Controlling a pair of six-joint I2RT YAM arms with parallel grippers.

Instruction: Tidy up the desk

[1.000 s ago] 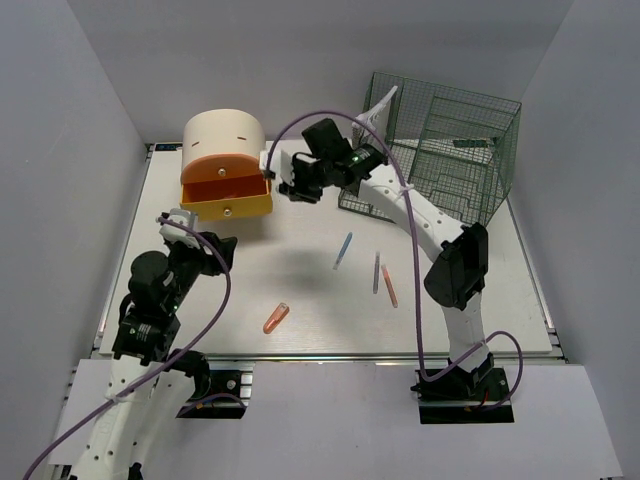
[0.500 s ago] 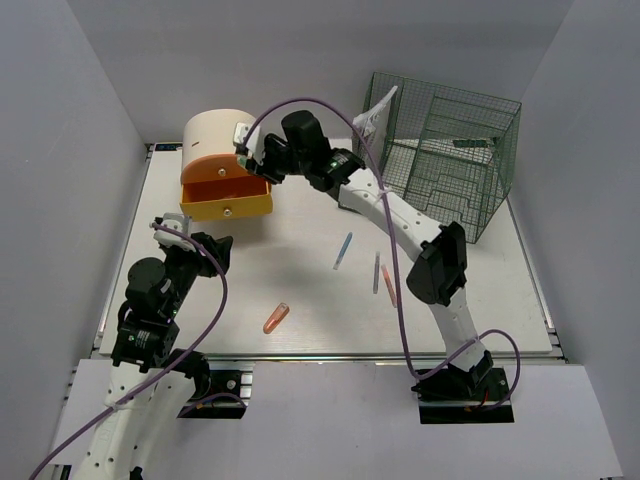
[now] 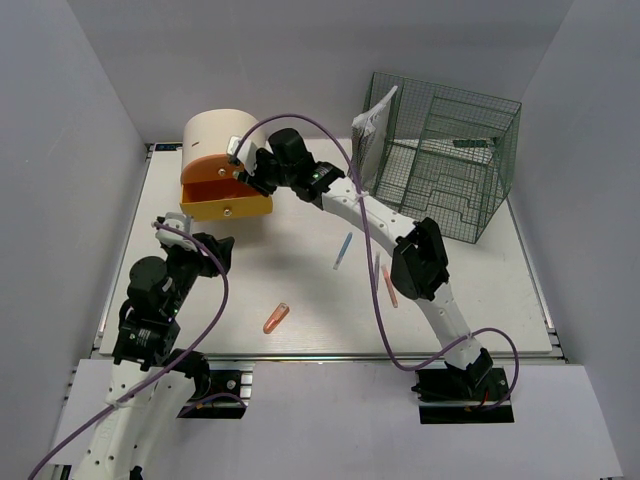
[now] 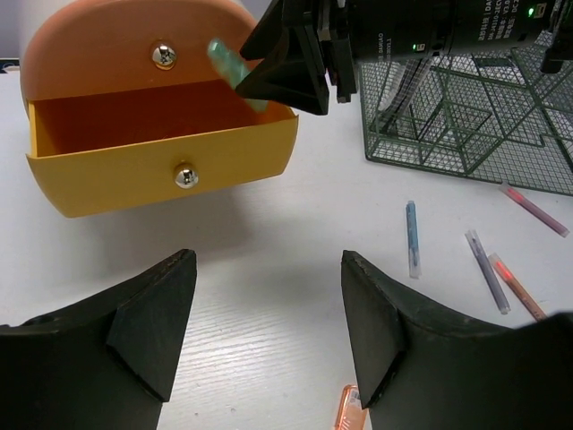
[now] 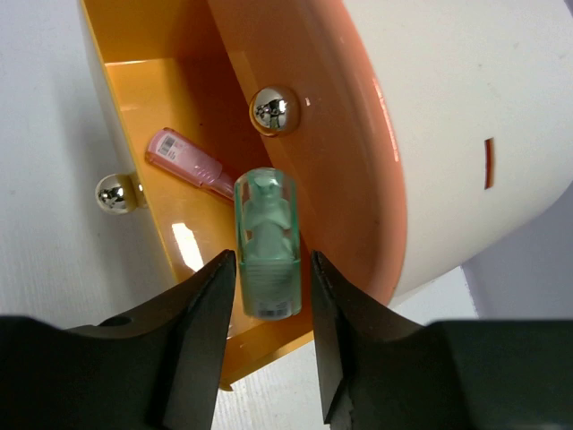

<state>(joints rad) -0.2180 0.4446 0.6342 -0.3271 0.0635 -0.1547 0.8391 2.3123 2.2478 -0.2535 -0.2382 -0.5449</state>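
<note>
The large flat white rectangular tabletop filled the middle of the overhead view, with a metal rail along its lower edge. At its upper left stood a round cream-and-orange drawer box, its yellow lower drawer pulled open, and a pink pen lay inside that drawer. Over the open drawer, the right arm's fingers flanked a pale green translucent capped tube. One finger touched it and a thin gap showed at the other, so whether they clamped it could not be told. A green wire rack sat at the upper right of the tabletop. Loose on the white surface between box and rack lay a blue pen, and just to its right a purple pen and an orange-pink pen close together. A short orange marker lay nearer the lower edge. The left arm's fingers hung above the tabletop's left part, spread wide apart with nothing between them, pointing toward the drawer.
</note>
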